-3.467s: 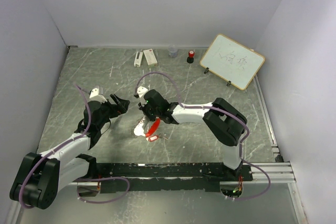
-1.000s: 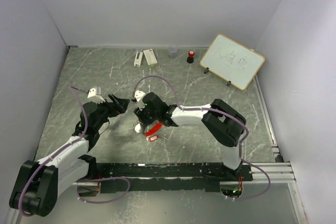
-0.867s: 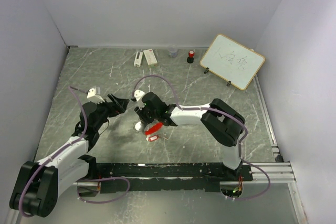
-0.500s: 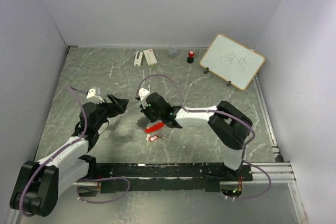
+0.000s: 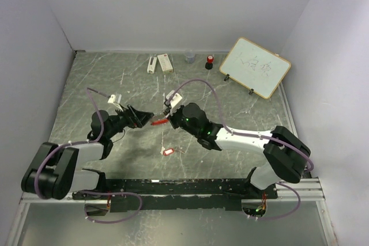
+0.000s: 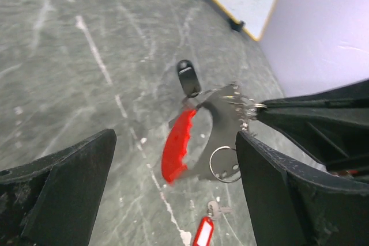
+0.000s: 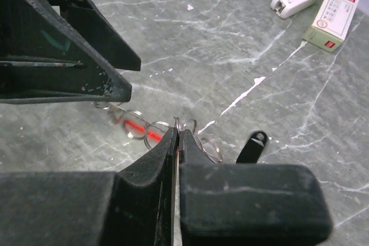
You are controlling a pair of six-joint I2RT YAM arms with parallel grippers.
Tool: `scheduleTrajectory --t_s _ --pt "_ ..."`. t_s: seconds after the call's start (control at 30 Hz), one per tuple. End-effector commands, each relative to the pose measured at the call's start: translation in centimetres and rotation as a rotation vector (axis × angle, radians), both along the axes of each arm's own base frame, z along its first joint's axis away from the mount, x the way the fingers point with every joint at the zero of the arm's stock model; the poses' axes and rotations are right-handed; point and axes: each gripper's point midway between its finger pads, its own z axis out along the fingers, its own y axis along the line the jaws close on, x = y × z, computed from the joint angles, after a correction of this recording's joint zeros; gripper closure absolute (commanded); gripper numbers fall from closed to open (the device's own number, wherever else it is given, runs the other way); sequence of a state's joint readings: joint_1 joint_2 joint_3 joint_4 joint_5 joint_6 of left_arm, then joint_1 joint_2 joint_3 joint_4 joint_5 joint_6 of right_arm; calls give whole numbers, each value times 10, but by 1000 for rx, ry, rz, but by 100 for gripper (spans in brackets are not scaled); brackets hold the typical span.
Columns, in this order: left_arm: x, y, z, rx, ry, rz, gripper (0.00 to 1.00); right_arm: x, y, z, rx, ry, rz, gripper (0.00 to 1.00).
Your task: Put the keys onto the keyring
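We can read nothing for certain: the whiteboard (image 5: 255,67) leaning at the back right carries a few dark handwritten strokes, but we cannot make them out as letters or numbers. The small box (image 7: 334,18) near the back wall shows a red mark, a round emblem and rows of fine print, all too small for us to read. On the red-tagged key (image 5: 168,151) the white label is too tiny to tell any writing.
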State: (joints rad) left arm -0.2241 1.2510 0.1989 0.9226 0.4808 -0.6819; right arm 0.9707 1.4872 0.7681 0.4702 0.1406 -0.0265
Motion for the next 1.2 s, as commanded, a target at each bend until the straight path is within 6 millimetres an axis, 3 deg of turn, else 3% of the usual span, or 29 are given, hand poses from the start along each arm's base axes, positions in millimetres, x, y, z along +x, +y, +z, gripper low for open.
scheduleTrajectory --t_s 0.0,0.17,0.63,0.93,1.17 --pt "-15 -25 50 -99 -213 -213 5 5 -2 29 66 -92 -16 100" --pt "-28 -35 63 -141 -279 -316 6 3 -5 34 76 -108 -13 100" --pt "-40 -46 63 -190 -291 -437 6 2 -8 35 86 -113 -16 100" --pt "-35 -58 61 -241 -286 -470 11 -7 -3 44 116 -121 38 100" --pt "-31 -65 74 -219 -354 -465 10 -13 2 43 112 -110 83 100"
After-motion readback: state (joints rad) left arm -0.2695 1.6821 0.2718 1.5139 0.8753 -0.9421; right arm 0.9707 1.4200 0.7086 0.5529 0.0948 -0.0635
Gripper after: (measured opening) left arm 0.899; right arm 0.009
